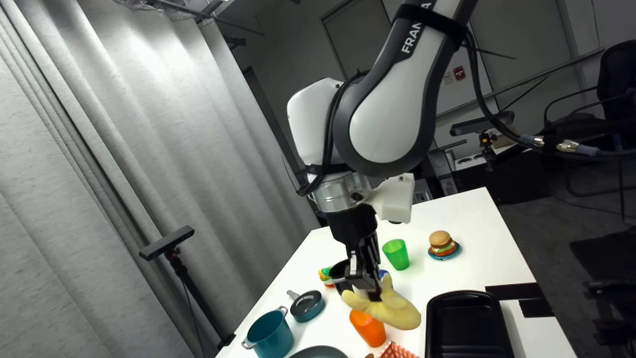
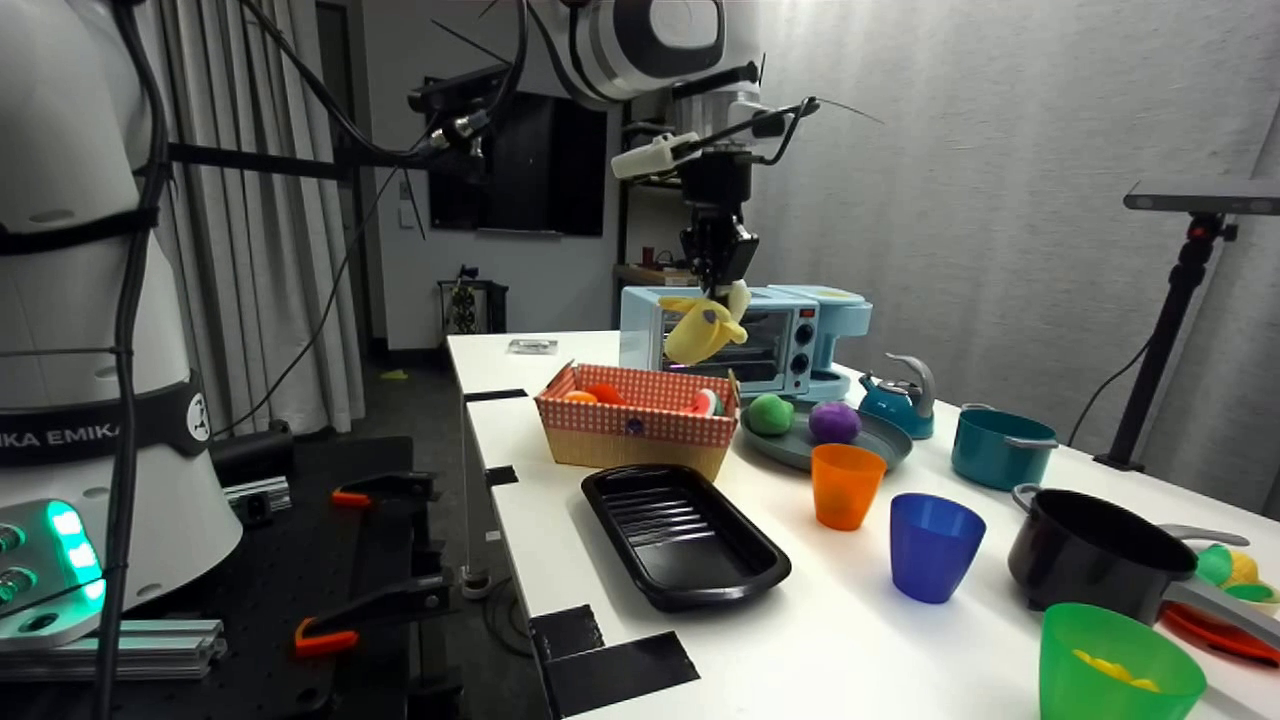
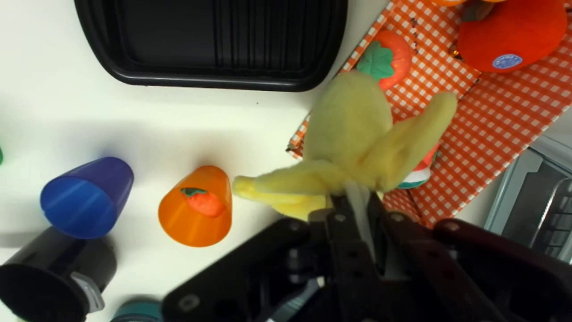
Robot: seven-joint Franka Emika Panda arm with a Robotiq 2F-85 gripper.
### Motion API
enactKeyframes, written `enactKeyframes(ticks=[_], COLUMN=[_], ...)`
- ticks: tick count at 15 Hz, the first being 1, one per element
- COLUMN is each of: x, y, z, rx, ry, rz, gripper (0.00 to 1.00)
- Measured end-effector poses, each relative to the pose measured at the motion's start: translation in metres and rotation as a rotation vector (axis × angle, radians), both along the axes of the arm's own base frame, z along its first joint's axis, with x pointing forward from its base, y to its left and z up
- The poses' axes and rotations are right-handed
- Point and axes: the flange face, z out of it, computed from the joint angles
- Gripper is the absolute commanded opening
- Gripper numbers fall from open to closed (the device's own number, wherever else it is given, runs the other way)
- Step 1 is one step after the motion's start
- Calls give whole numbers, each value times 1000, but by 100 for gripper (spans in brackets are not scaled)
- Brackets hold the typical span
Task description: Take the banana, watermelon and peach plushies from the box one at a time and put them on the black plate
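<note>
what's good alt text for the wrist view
Gripper holding a banana plushie that partly hides a red-checked box and the watermelon plushie inside it. Black ribbed tray at top; orange cup and blue cup at left.

The robot's white arm [image 1: 392, 119] bends downward at the wrist [image 1: 338, 194], and beneath it the black gripper [image 3: 357, 203] hangs in the air, pointing down, its two fingers [image 3: 343, 223] set close together in a pinch.
</note>
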Motion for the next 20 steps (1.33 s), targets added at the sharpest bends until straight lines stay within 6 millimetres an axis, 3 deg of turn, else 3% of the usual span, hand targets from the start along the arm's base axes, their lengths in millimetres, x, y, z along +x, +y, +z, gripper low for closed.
enactKeyframes(ticks=[10, 17, 18, 20], x=[-30, -33, -33, -33], y=[-54, -80, -81, -84], z=[-28, -33, -33, -33], rx=[-7, -6, -6, -5], ry=[72, 84, 84, 84], rz=[-101, -153, -156, -161], gripper=[3, 3, 35, 41])
